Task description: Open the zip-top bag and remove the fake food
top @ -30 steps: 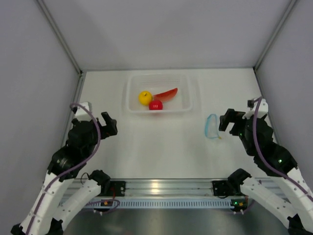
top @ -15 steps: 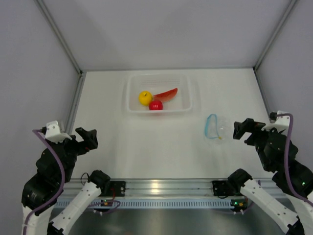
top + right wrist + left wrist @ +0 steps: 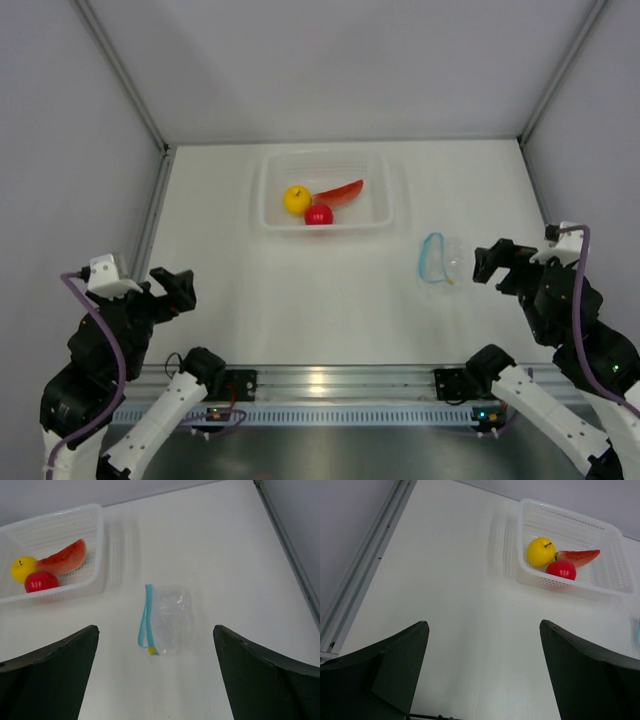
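The zip-top bag (image 3: 441,258) lies flat on the table at the right, clear, with its teal zip strip (image 3: 145,614) along its left edge and a yellow slider at the near end; nothing shows inside it (image 3: 171,617). The fake food sits in a white mesh basket (image 3: 386,190): a yellow fruit (image 3: 297,199), a red fruit (image 3: 318,214) and a red-orange wedge (image 3: 341,192). My right gripper (image 3: 495,262) hangs open just right of the bag, apart from it. My left gripper (image 3: 172,290) stands open near the table's left front, holding nothing.
The basket (image 3: 600,586) stands at the back middle of the white table, left of the bag in the right wrist view (image 3: 98,555). Grey walls close in both sides and the back. A metal rail runs along the near edge.
Both arms have pulled back toward the near edge, the left one out to the left, the right one out to the right. Bag, basket and food have not moved.
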You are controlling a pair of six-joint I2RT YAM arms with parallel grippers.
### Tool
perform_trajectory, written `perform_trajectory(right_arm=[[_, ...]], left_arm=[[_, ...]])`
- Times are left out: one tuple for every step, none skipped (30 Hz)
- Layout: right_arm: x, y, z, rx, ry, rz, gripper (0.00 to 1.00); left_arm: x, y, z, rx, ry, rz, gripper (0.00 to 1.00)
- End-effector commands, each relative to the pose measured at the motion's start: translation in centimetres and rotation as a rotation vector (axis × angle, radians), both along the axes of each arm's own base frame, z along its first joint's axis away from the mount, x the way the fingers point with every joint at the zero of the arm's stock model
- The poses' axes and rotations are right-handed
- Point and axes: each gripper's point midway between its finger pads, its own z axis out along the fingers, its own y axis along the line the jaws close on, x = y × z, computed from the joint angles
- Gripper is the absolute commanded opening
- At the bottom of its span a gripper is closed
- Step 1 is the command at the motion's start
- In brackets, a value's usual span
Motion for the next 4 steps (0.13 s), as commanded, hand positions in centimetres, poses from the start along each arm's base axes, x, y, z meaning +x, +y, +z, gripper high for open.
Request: perform_trajectory(right_arm=[[0.07, 0.18, 0.16, -0.023, 0.020, 0.011, 0.99], [0.13, 0.20, 0.08, -0.026, 0.025, 0.010, 0.99], [0.18, 0.17, 0.10, -0.028, 0.026, 0.007, 0.99], [0.23, 0.16, 0.06, -0.033, 0.028, 0.006, 0.99]], left_arm=[[-0.17, 0.73, 0.64, 0.013, -0.017, 0.030, 0.98], [-0.10, 0.81, 0.53, 0.019, -0.014, 0.035, 0.98], [0.00, 0.84, 0.53, 0.022, -0.012, 0.039, 0.98], [0.03, 0.91, 0.53, 0.023, -0.011, 0.044, 0.98]])
